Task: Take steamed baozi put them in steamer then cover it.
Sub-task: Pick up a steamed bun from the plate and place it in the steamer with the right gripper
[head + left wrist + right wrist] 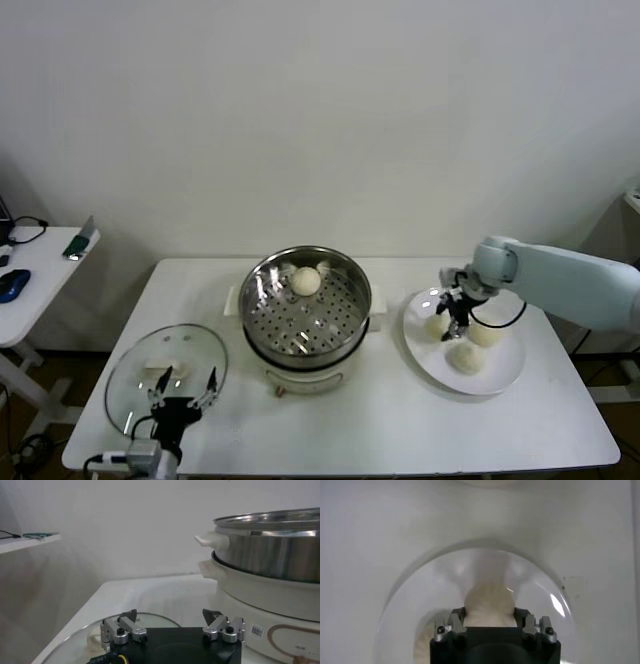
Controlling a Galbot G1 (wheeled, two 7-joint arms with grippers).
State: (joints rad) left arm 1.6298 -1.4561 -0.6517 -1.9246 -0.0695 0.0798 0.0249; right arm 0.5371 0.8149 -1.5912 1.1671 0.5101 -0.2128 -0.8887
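Left claw (182, 392) hangs open over the cover (150, 355); right claw (456, 318) reaches down, clamping a baozi (488, 602).

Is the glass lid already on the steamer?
No, in the head view the glass lid lies flat on the table beside the open steamer, which holds one baozi.

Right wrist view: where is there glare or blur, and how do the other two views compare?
Right wrist view: a glare streak on the white plate, the baozi soft and blurred; head view: bright reflections on the steamer; left wrist view: the glass lid blurred.
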